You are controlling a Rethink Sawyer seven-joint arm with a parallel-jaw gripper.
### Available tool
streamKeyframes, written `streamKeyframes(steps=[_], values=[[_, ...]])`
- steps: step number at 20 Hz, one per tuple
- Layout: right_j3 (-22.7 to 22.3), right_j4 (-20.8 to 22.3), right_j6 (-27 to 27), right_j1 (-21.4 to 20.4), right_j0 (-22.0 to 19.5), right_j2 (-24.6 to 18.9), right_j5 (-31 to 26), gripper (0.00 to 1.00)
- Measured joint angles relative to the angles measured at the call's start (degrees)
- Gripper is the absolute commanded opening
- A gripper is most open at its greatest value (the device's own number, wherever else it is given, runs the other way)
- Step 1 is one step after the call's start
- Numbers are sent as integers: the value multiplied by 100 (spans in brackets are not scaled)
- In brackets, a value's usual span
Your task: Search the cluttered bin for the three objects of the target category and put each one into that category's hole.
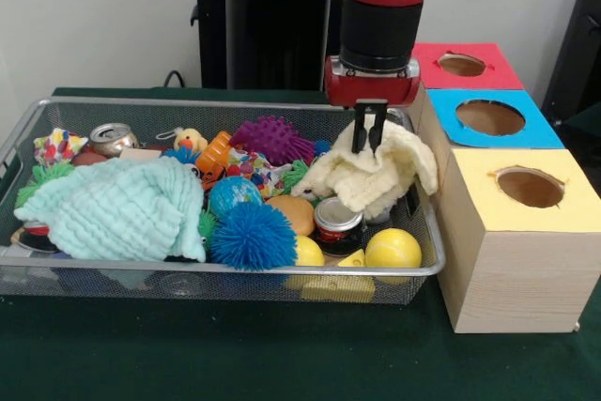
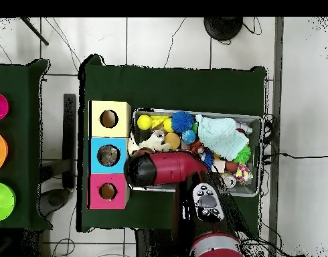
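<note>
In the bin (image 1: 141,106) we count two cloths; the gripper (image 1: 367,138) pinches the cream cloth (image 1: 376,176) tight.

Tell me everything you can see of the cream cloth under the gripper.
The cream cloth is a soft, ribbed knit fabric, crumpled and bunched up at the bin's end nearest the boxes. The gripper has its fingers shut on its top, pinching a fold. It drapes over the clutter, above a red-rimmed can and a yellow ball. From overhead only a pale patch shows beside the arm.
</note>
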State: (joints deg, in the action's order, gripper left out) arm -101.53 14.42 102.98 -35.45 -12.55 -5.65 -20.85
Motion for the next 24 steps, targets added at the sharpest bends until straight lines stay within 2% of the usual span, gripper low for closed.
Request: streamKeyframes(steps=[3, 5, 8, 12, 18, 24], values=[[0, 132, 0, 165, -157, 0, 273, 0], [2, 355, 0, 429, -400, -4, 794, 0], [3, 518, 0, 620, -594, -31, 1165, 0], [-7, 846, 0, 865, -1079, -247, 1736, 0], [-128, 1073, 0, 753, -1508, -610, 1653, 0], [-255, 1191, -6, 361, -2246, -1016, 754, 0]])
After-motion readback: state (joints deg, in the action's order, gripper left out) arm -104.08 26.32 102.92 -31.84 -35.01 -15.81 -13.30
